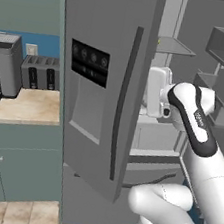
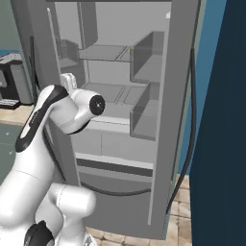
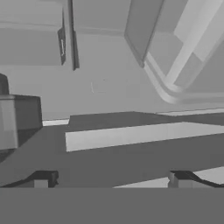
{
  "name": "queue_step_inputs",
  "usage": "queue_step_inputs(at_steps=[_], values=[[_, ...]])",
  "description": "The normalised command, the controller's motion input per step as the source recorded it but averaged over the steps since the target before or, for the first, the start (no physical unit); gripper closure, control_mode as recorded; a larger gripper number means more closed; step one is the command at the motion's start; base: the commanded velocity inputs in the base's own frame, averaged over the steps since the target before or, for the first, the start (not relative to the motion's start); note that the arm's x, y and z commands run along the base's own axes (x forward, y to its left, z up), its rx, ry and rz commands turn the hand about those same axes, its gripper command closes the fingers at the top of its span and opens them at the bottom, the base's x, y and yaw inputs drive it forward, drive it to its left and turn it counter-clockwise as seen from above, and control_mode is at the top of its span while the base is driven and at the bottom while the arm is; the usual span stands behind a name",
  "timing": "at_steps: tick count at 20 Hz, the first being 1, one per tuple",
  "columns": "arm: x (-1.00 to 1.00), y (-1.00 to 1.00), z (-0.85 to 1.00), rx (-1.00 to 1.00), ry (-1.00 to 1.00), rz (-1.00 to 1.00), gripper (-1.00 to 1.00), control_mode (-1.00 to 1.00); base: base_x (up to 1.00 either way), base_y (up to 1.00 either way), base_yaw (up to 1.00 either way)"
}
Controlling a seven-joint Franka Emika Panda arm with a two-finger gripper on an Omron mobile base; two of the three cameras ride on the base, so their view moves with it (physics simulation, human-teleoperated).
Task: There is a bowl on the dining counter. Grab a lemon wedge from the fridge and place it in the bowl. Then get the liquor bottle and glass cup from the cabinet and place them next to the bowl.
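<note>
The lemon wedge (image 2: 129, 50), a tiny bright yellow speck too small to tell which way it points, sits on an upper grey shelf in the upper middle of the right base view, inside the tall grey steel fridge (image 1: 103, 82) whose right-hand door stands swung open. The white arm reaches into the fridge interior at centre frame in the left base view. In the hand view the two-finger gripper (image 3: 113, 179) has its dark fingertips (image 3: 41, 179) spread wide at the bottom edge, holding nothing, facing bare grey shelves.
</note>
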Motion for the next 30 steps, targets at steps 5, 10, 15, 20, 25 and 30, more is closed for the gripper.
queue_step_inputs(at_steps=[5,10,15,20,25,30], values=[[-0.23,0.62,-0.19,0.00,0.05,0.21,-1.00,-1.00,0.00,0.00,0.00],[-0.14,0.63,-0.18,0.00,0.06,0.21,-1.00,-1.00,0.00,0.00,0.00],[-0.05,0.66,-0.20,0.00,0.04,0.19,-1.00,-1.00,0.00,0.00,0.00],[-0.13,0.68,-0.31,0.00,0.00,0.14,-1.00,-1.00,0.00,0.00,0.00],[-0.14,0.68,-0.32,0.00,0.00,0.12,-1.00,-1.00,0.00,0.00,0.00],[-0.12,0.69,-0.31,0.00,0.00,0.10,-1.00,-1.00,0.00,0.00,0.00]])
